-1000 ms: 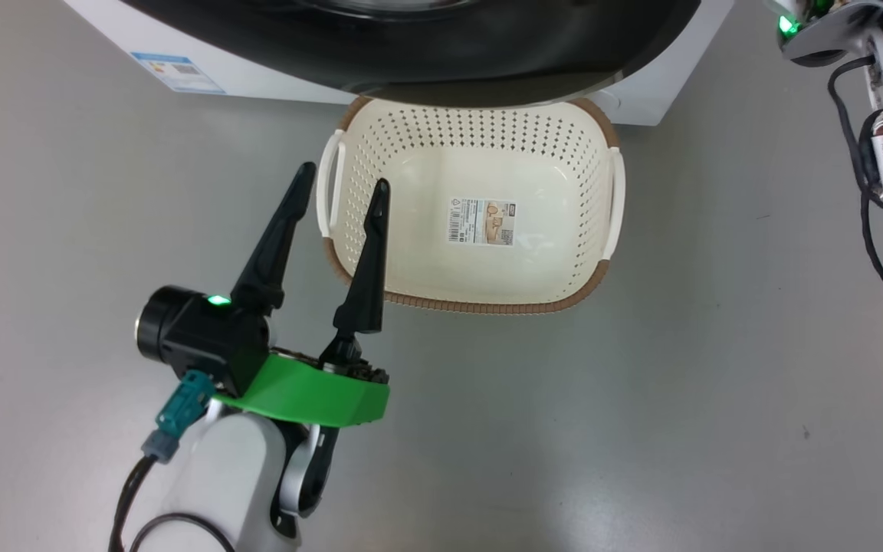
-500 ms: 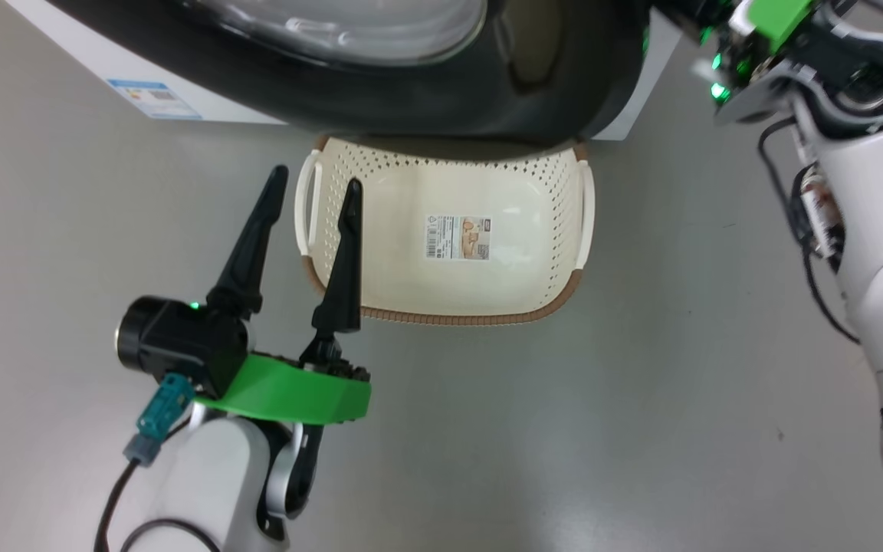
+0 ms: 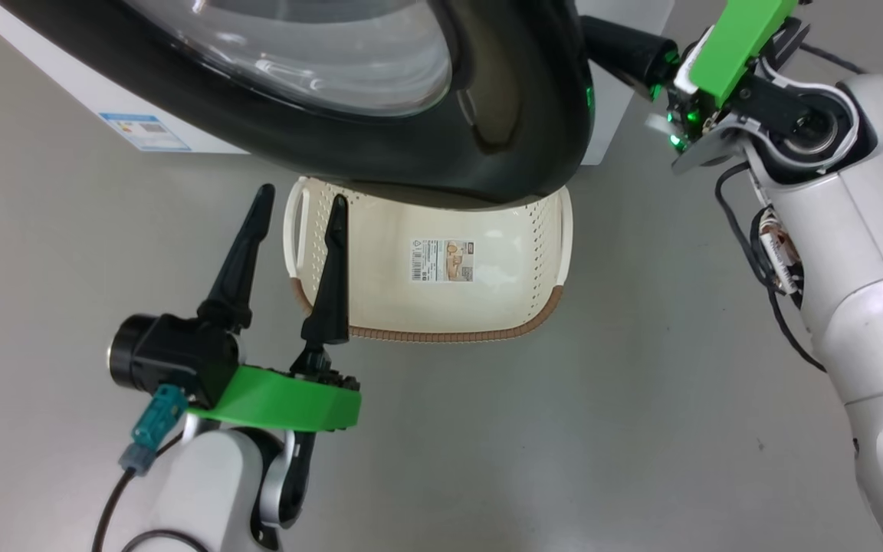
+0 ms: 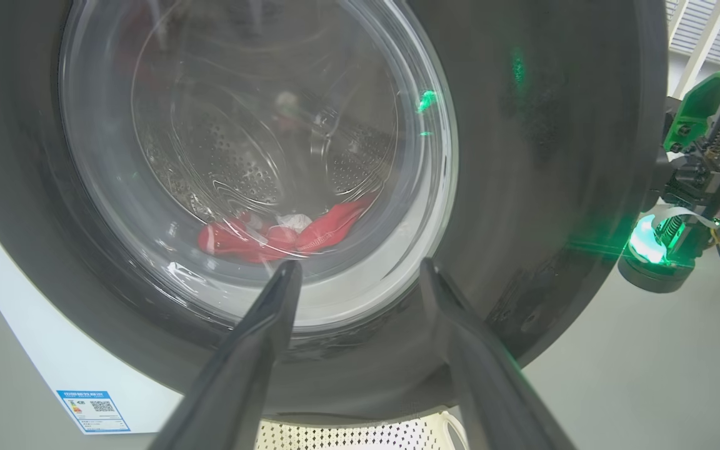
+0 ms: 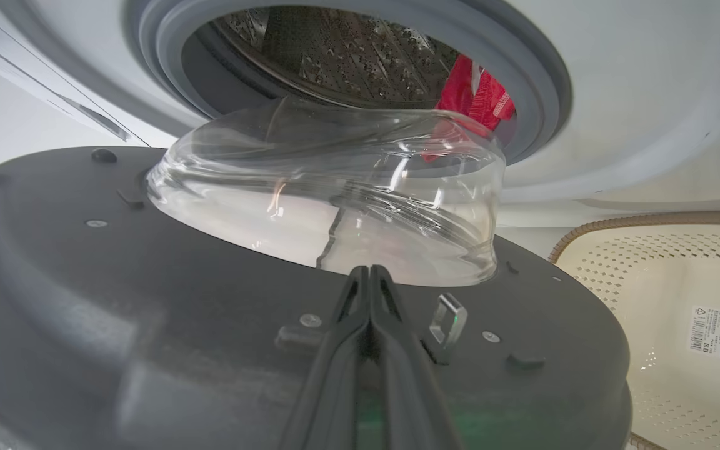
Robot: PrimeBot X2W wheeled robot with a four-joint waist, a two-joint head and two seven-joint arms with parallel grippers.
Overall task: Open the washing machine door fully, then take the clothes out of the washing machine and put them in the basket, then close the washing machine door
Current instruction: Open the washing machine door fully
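dark left gripper hung wide open and empty near the basket's left side. the basket sat on the floor, partly under the ajar door. the right gripper, pinched closed on nothing, pointed at the door's inner face. red clothes lay in the washer.

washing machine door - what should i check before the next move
1. washing machine door fully open: not ok, only partly swung out, overhanging the basket.
2. right tool shut, at the door's inner face: ok; whether it touches, cannot tell.
3. left tool open and empty: ok.
4. basket empty and ready: ok.
5. clothes inside the drum: ok, none taken out yet.
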